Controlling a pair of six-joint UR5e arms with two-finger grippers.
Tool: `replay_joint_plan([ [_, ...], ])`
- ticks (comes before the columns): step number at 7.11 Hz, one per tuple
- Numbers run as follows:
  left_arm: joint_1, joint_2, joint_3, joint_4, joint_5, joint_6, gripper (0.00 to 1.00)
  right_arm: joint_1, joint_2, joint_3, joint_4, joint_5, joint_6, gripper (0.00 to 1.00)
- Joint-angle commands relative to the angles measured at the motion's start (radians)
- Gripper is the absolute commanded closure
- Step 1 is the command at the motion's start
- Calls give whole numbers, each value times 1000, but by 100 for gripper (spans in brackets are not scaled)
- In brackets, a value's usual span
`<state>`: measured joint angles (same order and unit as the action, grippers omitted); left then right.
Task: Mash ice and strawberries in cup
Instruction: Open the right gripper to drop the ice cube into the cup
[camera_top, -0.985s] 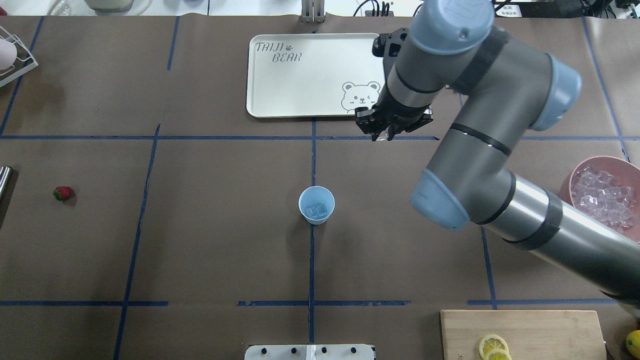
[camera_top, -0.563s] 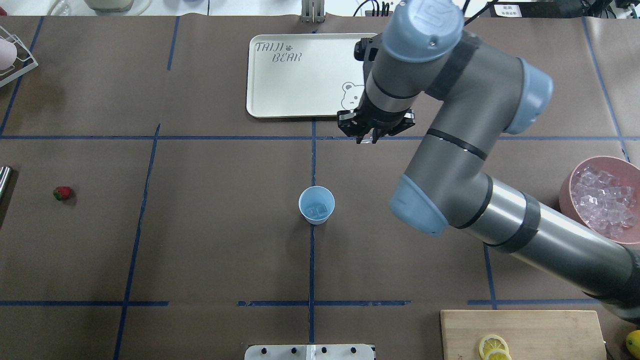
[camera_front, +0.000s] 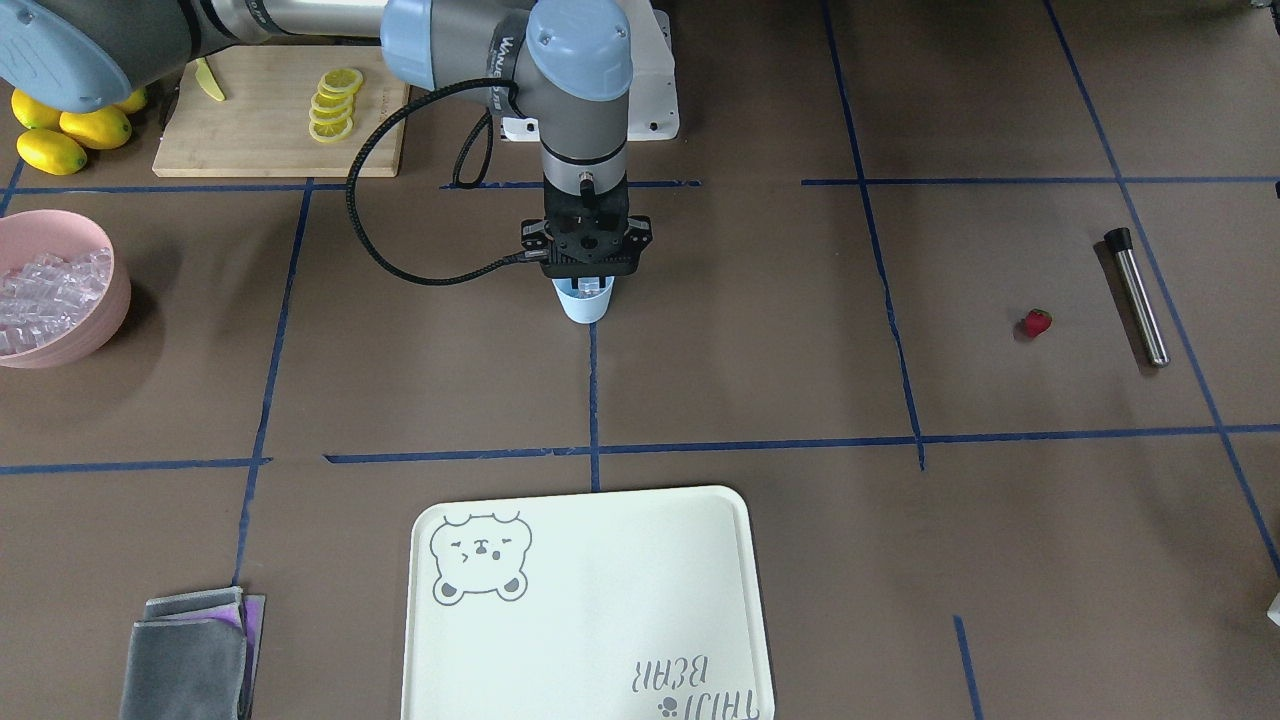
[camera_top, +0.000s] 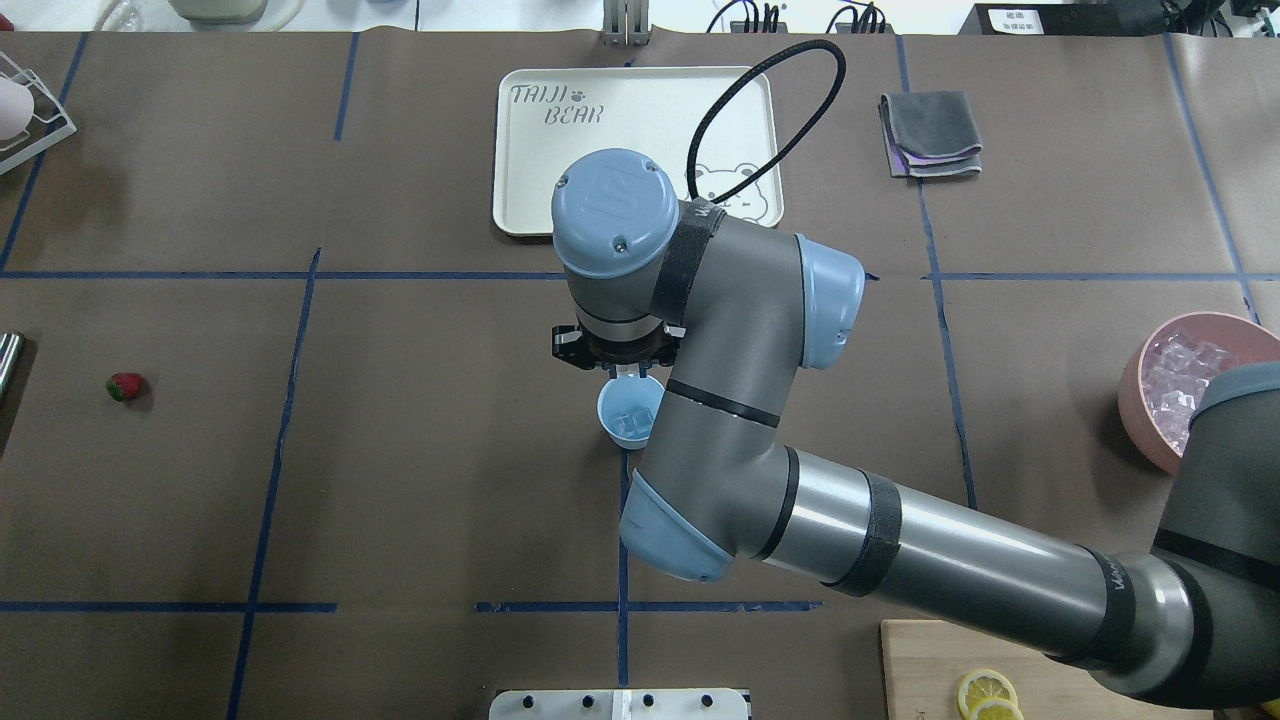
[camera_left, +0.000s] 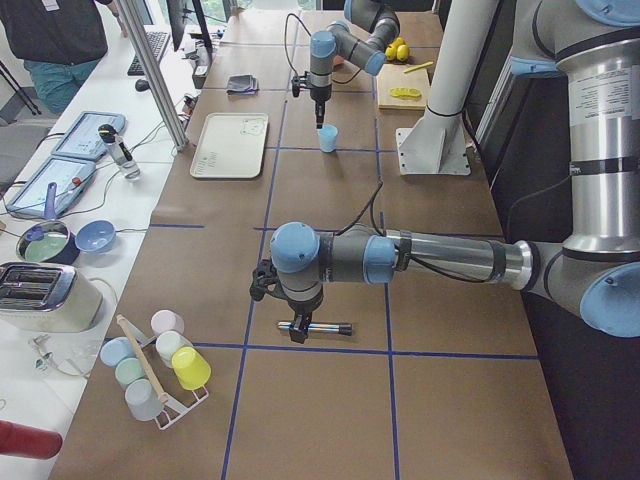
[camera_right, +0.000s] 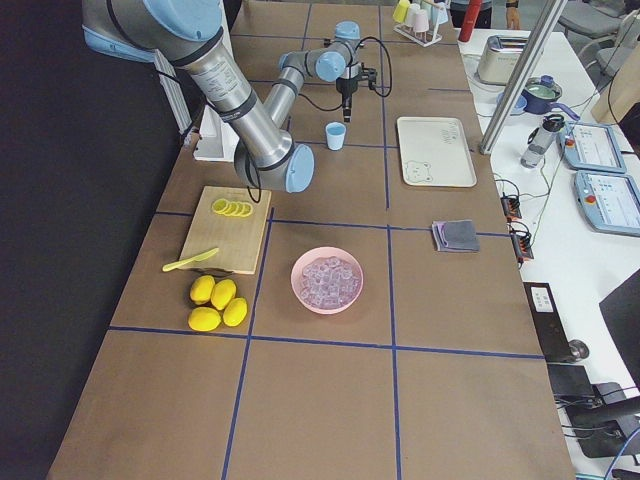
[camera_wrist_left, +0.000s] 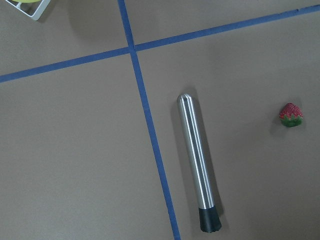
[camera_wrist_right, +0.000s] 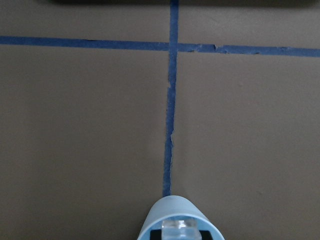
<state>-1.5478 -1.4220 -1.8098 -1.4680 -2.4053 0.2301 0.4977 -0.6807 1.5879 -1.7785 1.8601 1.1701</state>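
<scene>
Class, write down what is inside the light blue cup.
Clear ice cubes lie at the bottom of the cup; the right claw holds another cube at its mouth. The arm covers part of the opening, hiding the count.

There was one small light blue plastic cup (camera_front: 583, 305), one red strawberry (camera_front: 1036, 323), one steel rod with a black tip (camera_front: 1137, 297) and one pink bowl (camera_front: 118, 305) of clear ice cubes (camera_front: 50, 295), too many to count. There were also four whole yellow lemons (camera_right: 224, 293), one wooden board (camera_front: 250, 140) and one cream bear-printed tray (camera_front: 600, 600).
</scene>
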Motion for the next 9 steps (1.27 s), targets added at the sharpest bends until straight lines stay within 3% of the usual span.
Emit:
replay_joint_plan([
  [1,0,0,0,0,0,0,0,-5,-5,4,-18,1,0,100],
  [2,0,0,0,0,0,0,0,-5,-4,6,-16,10,-1,97],
  [3,0,0,0,0,0,0,0,-25,-8,7,-18,13,-1,57],
  [4,0,0,0,0,0,0,0,-30,-20,12,-18,14,-1,52],
  [6,0,0,0,-2,0,0,0,-41,-26,12,-18,22,0,10],
  [7,0,0,0,-2,0,0,0,-39,-25,24,-18,27,3,1],
  [9,0,0,0,0,0,0,0,51,-25,32,-16,37,-12,1],
])
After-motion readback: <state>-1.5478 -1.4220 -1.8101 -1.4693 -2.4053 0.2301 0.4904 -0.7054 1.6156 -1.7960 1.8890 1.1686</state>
